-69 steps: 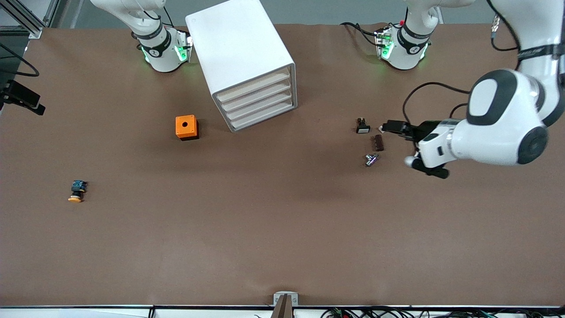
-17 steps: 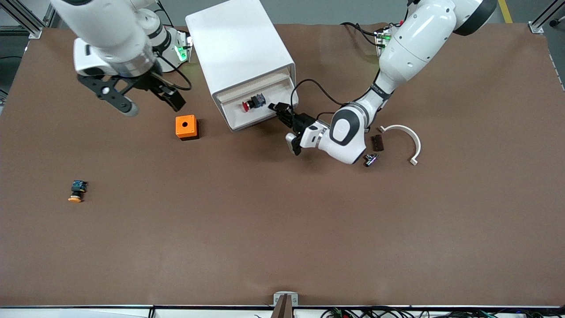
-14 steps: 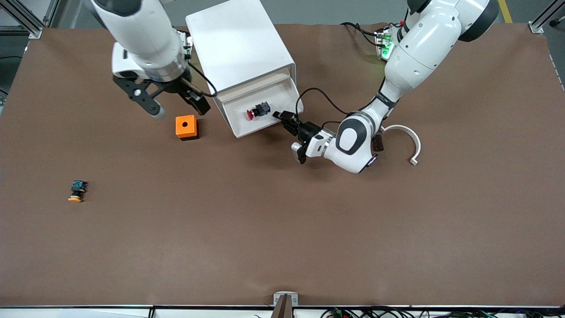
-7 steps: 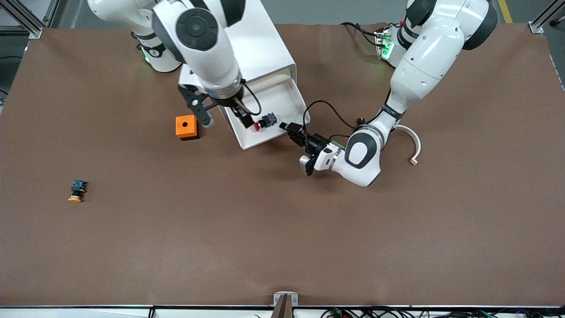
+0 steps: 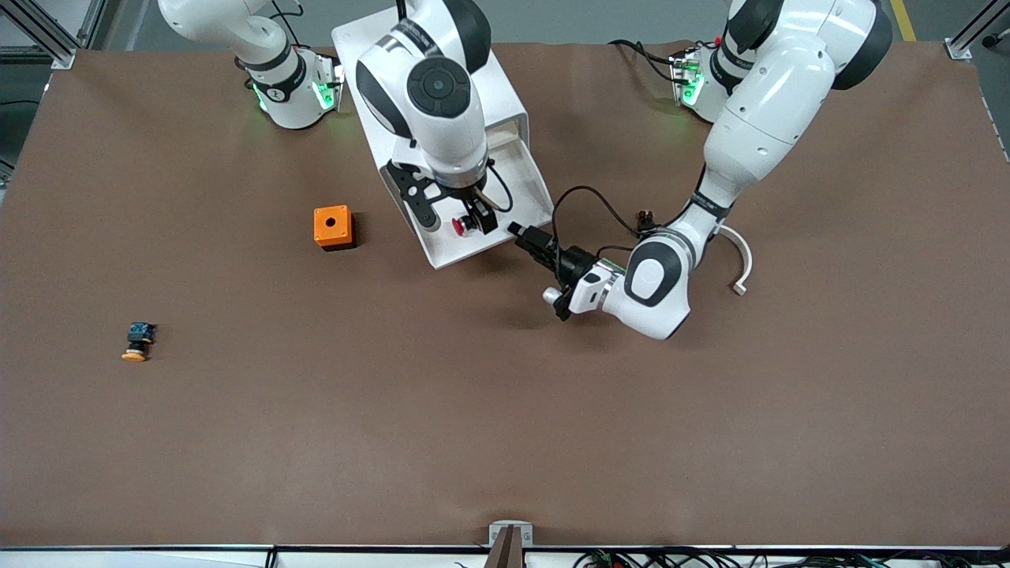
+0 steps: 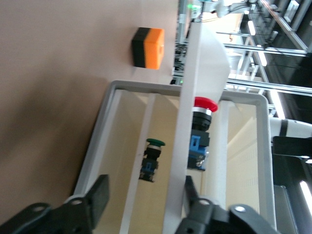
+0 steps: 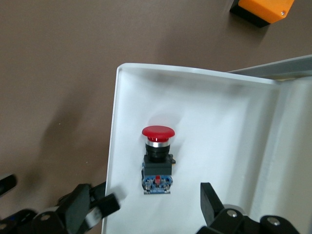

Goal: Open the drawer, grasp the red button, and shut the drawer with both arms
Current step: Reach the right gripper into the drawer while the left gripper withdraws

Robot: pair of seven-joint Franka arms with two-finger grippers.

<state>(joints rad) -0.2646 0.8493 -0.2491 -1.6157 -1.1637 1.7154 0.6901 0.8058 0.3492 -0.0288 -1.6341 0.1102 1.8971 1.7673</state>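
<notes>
The top drawer (image 5: 517, 177) of the white cabinet (image 5: 505, 95) stands pulled out. The red-capped button (image 5: 459, 227) lies on its side in it, cap toward the drawer's side nearer the orange cube, clear in the right wrist view as the button (image 7: 157, 158). My right gripper (image 5: 455, 220) hangs open just over the button, its fingers on either side of it and apart from it, the same in the right gripper (image 7: 145, 210) wrist view. My left gripper (image 5: 523, 234) sits at the drawer's front corner toward the left arm's end. In its own view the left gripper (image 6: 145, 202) is open, with the drawer's front edge between the fingers.
An orange cube (image 5: 333, 227) with a hole stands beside the cabinet toward the right arm's end. An orange-capped button (image 5: 136, 343) lies nearer the camera at that end. A white curved piece (image 5: 740, 256) lies by the left arm. A green-capped button (image 6: 152, 160) shows in a lower drawer.
The left gripper drew the drawer farther out, then opened. The right arm swung from above the table near the orange cube to over the drawer and came down over the button.
</notes>
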